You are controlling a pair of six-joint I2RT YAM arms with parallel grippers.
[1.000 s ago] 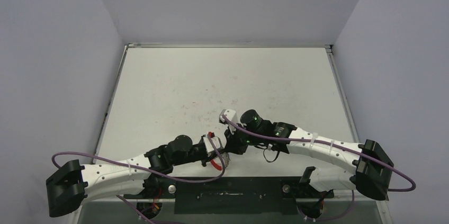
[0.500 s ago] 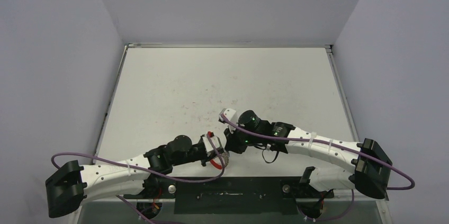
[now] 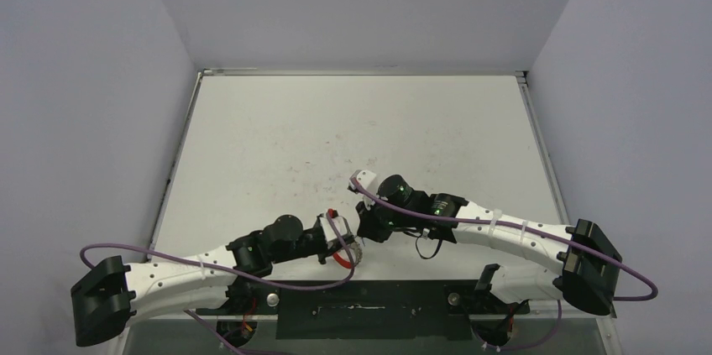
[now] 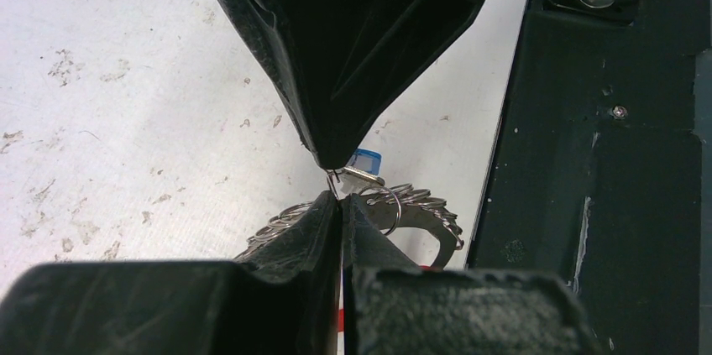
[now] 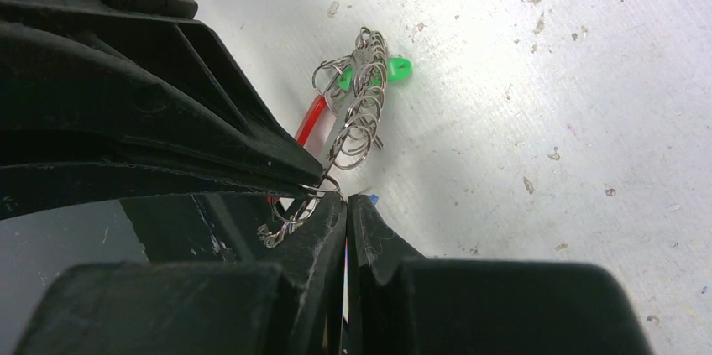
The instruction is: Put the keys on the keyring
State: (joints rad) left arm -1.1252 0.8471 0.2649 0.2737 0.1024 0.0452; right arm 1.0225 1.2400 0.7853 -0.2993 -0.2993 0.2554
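Keyring (image 5: 359,116) silvery, one red sleeve. Green key head (image 5: 400,68) beyond black right hand (image 5: 346,198); blue key head (image 4: 365,159) past left hand (image 4: 338,200). Desk (image 5: 546,78) white, dirt-speckled.

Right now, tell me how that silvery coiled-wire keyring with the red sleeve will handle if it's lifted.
Probably floppy: the silvery coiled-wire keyring bunches in loose, uneven loops. Likely light, being thin wire. The green-headed key caught among the loops would probably swing along and could snag.
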